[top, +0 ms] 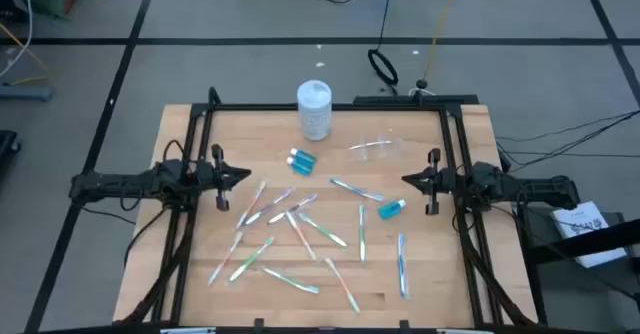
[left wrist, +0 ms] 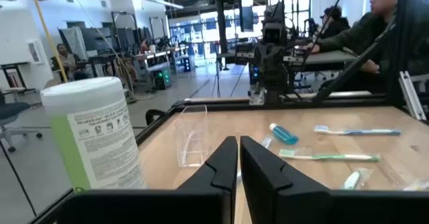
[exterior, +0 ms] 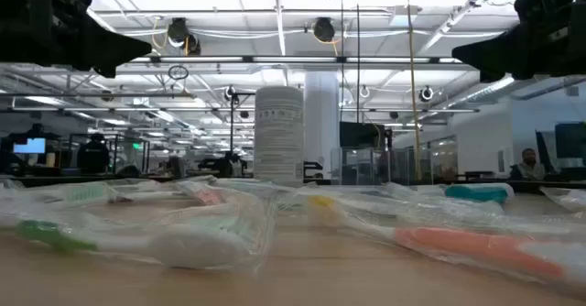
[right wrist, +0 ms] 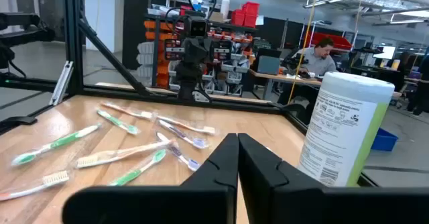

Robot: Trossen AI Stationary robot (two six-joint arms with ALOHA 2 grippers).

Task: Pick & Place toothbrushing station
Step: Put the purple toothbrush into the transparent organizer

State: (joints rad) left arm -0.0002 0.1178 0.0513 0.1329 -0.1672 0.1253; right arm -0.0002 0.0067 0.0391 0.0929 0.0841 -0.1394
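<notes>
over the wooden table [top: 200, 274], both arms reach level from the side edges toward the middle, raised above the surface. the left gripper [top: 243, 176] hangs at the left side with its fingers pressed together, holding nothing; the right gripper [top: 408, 180] mirrors it at the right, likewise closed and empty. between them the toothbrushes [top: 300, 229] lie scattered flat, blue tubes [top: 302, 159] among them, the clear cup [top: 376, 146] toward the far edge beside a white wipes canister [top: 314, 108].
</notes>
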